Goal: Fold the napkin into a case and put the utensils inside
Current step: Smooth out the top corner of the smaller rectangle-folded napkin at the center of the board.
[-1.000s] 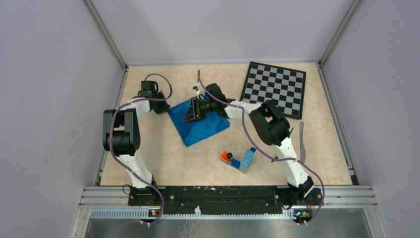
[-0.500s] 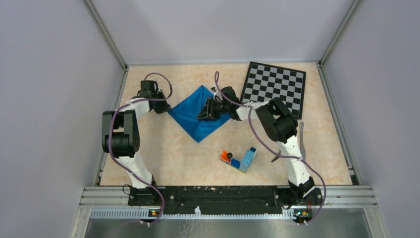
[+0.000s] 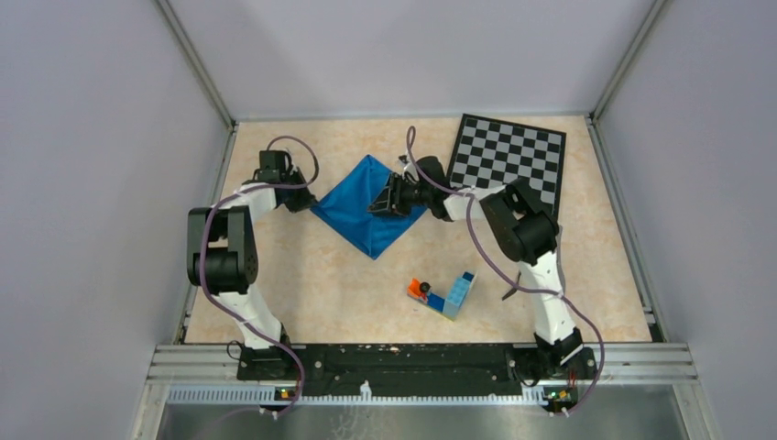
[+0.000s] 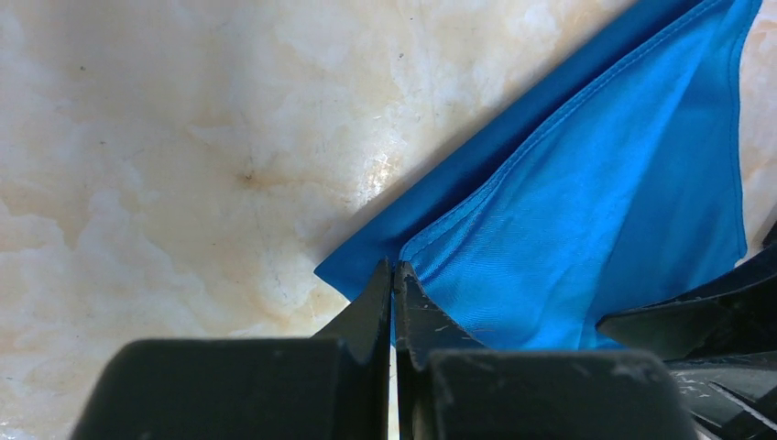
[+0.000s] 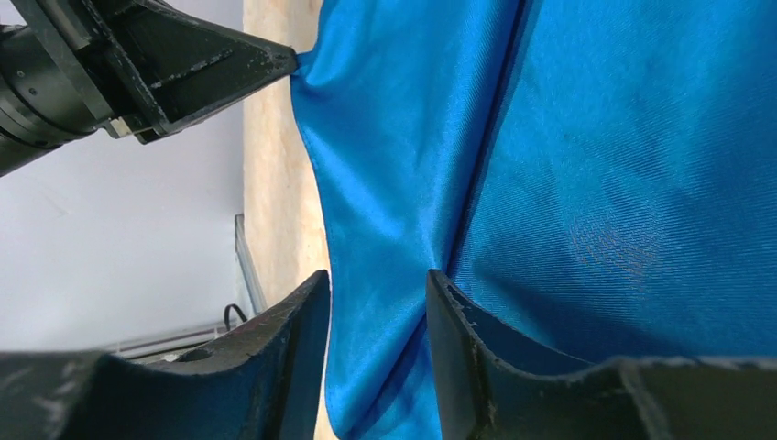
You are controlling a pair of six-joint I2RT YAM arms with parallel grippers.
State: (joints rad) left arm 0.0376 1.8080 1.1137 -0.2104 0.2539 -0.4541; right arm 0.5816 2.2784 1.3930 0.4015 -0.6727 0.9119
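The napkin (image 3: 362, 215) lies on the far half of the table (image 3: 302, 293), a little left of the middle. It is spread as a bright blue diamond, with one point toward the far edge and one toward the near edge. At its left point I can see two layers, a hemmed upper sheet lying over a lower one that shows past it. A long crease runs across the cloth.

The left gripper (image 4: 394, 272) sits at that left point with its fingers pressed together on the corner of the cloth, which pulls taut to the tips. The right gripper (image 5: 377, 284) is over the right part of the napkin, low above it. Its fingers stand partway apart, and the crease runs into the gap between them. I see no pinch there.

Just right of the napkin, the chessboard (image 3: 508, 165) fills the far right corner. Nearer the front edge and clear of the cloth lies a blue toy-brick block (image 3: 454, 295), with a small orange piece (image 3: 419, 289) right beside it.
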